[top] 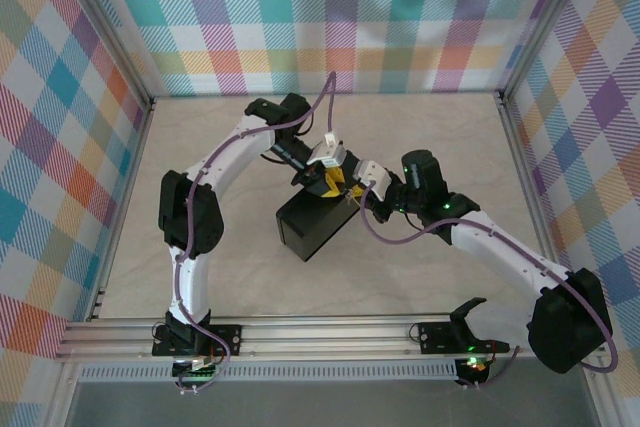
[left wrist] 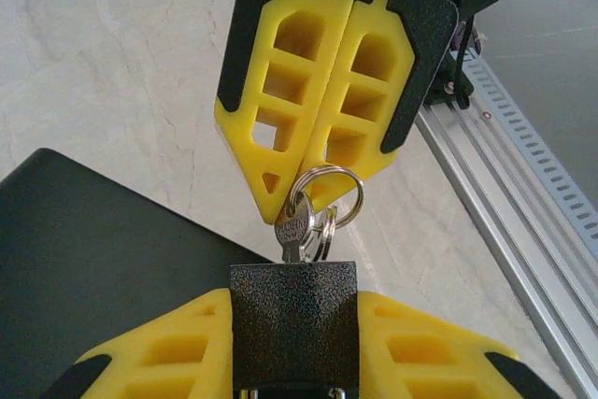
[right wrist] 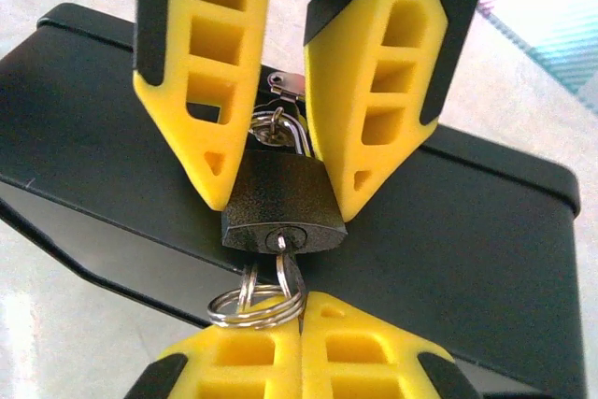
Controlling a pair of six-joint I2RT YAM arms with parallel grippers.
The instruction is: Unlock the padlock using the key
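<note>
- The padlock (right wrist: pixel 278 201) sits at the edge of the black box (right wrist: pixel 467 231), its body clamped between the left gripper's (left wrist: pixel 294 307) yellow fingers.
- The key (left wrist: pixel 295 228) is in the keyhole. The right gripper's (left wrist: pixel 304 191) jaws are pressed together on its head, which is partly hidden.
- The key ring (right wrist: pixel 257 304) hangs beside those fingertips.
- The shackle (right wrist: pixel 280 130) is half covered, so I cannot tell whether it is latched.
- From above, the lock is too small to make out.

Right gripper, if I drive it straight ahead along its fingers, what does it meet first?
Likely the padlock, its keyhole face just ahead of the right gripper; the key is already seated there. The left gripper clamps the padlock beyond, over the black box.
</note>
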